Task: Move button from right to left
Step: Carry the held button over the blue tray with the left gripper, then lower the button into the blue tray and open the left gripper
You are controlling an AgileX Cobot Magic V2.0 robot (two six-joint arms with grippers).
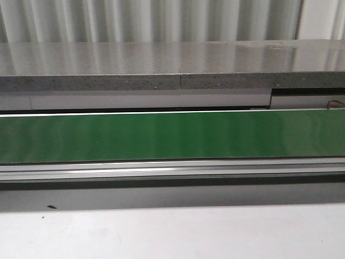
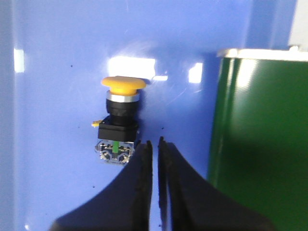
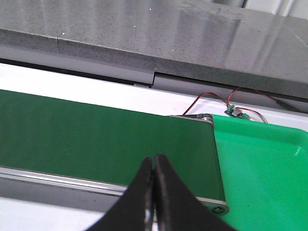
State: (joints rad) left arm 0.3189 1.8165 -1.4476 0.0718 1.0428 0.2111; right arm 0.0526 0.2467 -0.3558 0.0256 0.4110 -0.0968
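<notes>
The button (image 2: 118,120) shows only in the left wrist view. It lies on a blue tray (image 2: 53,96), yellow cap pointing away from the fingers and its contact end with a green mark towards them. My left gripper (image 2: 155,142) hovers just beside the button's contact end, jaws almost together with a thin slit and nothing between them. My right gripper (image 3: 154,158) is shut and empty over the near edge of the green conveyor belt (image 3: 96,134). Neither gripper nor the button shows in the front view.
The green belt (image 1: 172,135) runs across the front view below a grey stone ledge (image 1: 161,65). Its end borders the blue tray in the left wrist view (image 2: 260,144). A green tray (image 3: 264,163) sits at the belt's other end, with red wires (image 3: 231,103) behind.
</notes>
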